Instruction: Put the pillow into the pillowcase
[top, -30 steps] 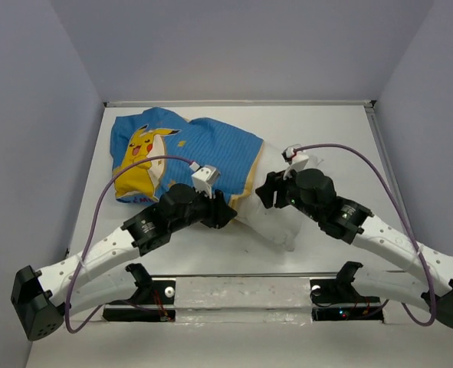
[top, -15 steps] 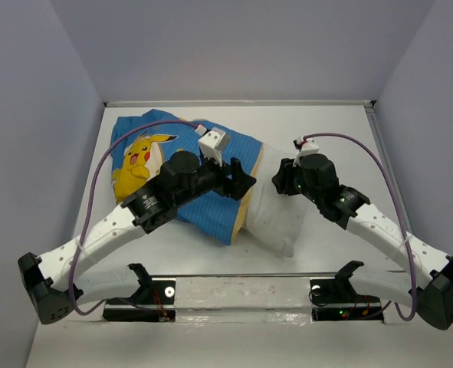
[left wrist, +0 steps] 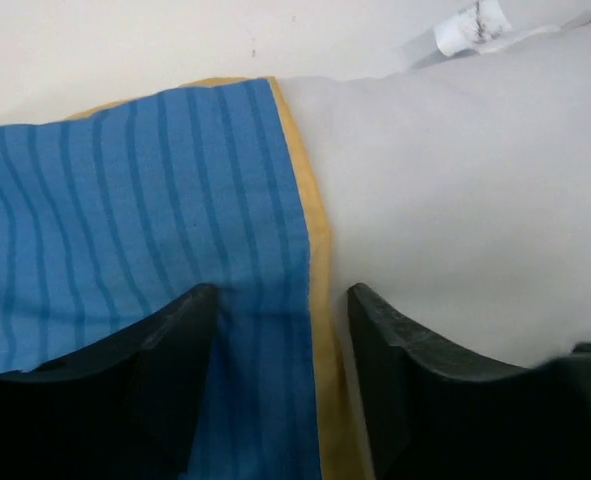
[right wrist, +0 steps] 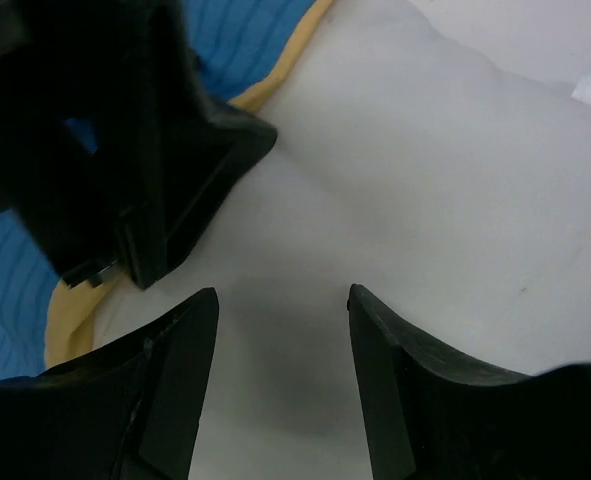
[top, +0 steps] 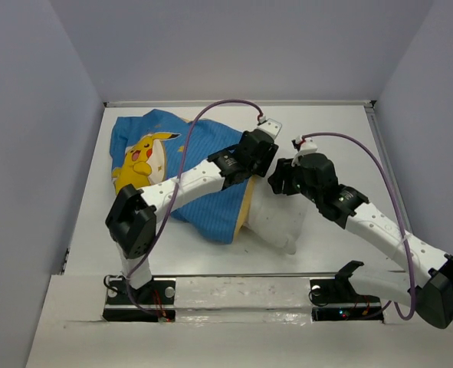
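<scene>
I'd swung my left hand [left wrist: 280, 300] over to the pillowcase [top: 207, 213] hem, spread like the right hand [right wrist: 283, 300], gripping nothing; the pillow [top: 281, 218] lay half outside that hem, so pulling remained.

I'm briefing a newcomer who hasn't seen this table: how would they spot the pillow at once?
On the white table, find the large blue striped fabric pillowcase with a yellow cartoon, left of centre. The plump plain white fabric pillow sticks out of its yellow-edged open end, toward the right. Unlike the patterned cover, it is plain and puffy.
</scene>
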Controlling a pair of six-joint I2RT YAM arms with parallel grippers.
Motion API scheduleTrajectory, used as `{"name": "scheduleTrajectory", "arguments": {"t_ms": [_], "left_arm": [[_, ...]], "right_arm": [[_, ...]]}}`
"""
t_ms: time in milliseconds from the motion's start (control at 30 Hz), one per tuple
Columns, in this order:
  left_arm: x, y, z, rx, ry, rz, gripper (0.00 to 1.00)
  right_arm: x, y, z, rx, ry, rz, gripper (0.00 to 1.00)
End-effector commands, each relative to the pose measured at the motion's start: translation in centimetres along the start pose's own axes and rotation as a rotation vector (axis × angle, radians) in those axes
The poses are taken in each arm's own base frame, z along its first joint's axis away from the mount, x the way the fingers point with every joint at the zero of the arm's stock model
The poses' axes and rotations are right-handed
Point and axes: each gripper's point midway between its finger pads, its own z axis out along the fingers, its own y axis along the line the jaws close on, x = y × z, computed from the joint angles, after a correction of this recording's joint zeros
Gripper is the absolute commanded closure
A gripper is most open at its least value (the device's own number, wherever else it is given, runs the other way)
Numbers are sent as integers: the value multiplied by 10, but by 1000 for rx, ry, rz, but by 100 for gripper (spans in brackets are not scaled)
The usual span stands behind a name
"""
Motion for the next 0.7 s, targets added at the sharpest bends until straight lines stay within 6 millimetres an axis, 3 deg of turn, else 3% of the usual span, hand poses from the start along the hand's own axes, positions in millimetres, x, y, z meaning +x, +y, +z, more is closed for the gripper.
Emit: {"name": "scheduleTrajectory", "arguments": {"t_ms": [0, 33, 67, 133, 167, 233, 267, 400, 433, 533, 567, 633, 667], "left_arm": [[-41, 13, 7, -105, -74, 44, 46], [-41, 12, 10, -108, -74, 50, 56], [-43, 11, 14, -117, -79, 48, 83], [-49, 12, 15, -122, -101, 29, 98], [-51, 6, 15, -88, -110, 16, 100], [-67, -6, 8, -12, -171, -34, 100], [-81, -10, 0, 18, -215, -62, 100], [-102, -24, -17, 125, -276, -126, 100], [-104, -27, -19, 147, -282, -133, 100], [-113, -40, -32, 243, -304, -163, 100], [-110, -51, -36, 314, -295, -160, 100], [-124, -63, -55, 419, -335, -224, 100], [-121, -80, -67, 541, -324, -236, 100]], "right_arm": [[-14, 15, 6, -77, -30, -17, 36], [-7, 13, 12, -67, -8, -21, 35], [-3, 12, 15, -59, 4, -21, 35], [8, 16, 21, -90, 28, -14, 56], [16, 19, 26, -114, 51, -7, 81], [30, 41, 27, -226, 76, 18, 99], [43, 50, 27, -265, 101, 25, 100], [42, 85, 18, -392, 45, 31, 100], [35, 91, 17, -418, 11, 54, 100], [39, 107, 10, -496, 8, 68, 100], [34, 112, 9, -521, -15, 71, 100], [22, 124, 8, -584, -73, 81, 100], [16, 128, 8, -609, -105, 90, 100]]}}
